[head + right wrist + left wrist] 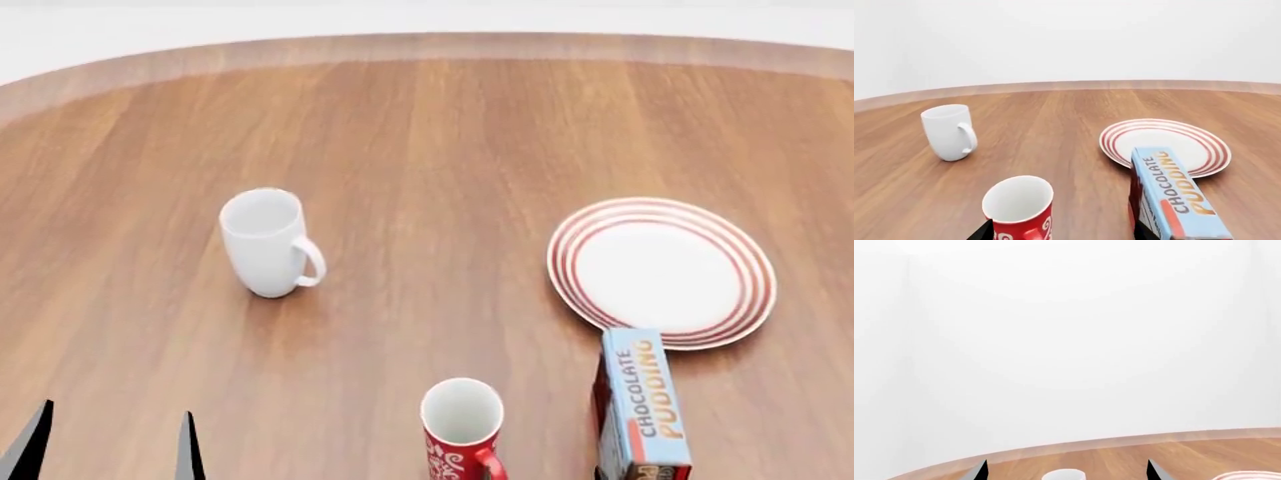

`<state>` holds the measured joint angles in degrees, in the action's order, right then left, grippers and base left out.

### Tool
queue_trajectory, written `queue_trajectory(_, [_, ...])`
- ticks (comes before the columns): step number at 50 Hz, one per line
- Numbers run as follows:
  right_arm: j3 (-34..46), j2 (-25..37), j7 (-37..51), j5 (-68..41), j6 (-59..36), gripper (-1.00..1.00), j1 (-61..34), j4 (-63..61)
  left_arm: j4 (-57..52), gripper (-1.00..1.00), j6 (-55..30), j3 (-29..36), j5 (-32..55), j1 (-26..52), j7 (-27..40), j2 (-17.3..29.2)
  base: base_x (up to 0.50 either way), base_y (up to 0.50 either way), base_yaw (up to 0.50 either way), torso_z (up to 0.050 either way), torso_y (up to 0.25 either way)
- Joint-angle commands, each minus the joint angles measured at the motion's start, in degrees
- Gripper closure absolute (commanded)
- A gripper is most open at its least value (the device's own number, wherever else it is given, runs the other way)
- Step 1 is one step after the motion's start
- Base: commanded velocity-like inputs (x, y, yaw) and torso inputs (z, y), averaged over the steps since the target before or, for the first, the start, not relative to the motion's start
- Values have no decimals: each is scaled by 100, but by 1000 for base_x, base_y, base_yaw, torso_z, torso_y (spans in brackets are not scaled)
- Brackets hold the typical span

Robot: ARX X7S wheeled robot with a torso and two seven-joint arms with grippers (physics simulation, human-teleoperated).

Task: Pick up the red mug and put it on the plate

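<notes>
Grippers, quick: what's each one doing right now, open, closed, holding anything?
Left end effector: open, holding nothing, fingertips apart above the table.
Right end effector: open, empty, fingertips short of the red mug, not closed on it.

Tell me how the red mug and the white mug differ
Colour: the red mug is red with white swirls outside and white inside; the white mug is plain white all over.
Position: in the head view the red mug stands at the near edge beside the pudding box, while the white mug stands farther back to the left, alone.
Shared: both stand upright, look empty and have one handle.
</notes>
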<state>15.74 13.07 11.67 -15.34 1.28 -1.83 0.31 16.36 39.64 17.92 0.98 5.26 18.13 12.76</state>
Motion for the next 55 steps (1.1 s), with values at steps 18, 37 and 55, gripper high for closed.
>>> queue_trajectory(18, [61, 50, 49, -57, 19, -100, -4, -3, -10, -100, -19, 62, 12, 10, 69, 41, 152, 0, 0, 0, 0])
queue_trajectory(37, [107, 83, 87, -101, 3, -100, -18, -12, -10, -100, -19, 108, 46, 20, 88, 68, 152, 0, 0, 0, 0])
queue_trajectory(55, [137, 116, 124, -146, 19, -100, -23, -11, -12, -100, -24, 148, 61, 28, 119, 94, 152, 0, 0, 0, 0])
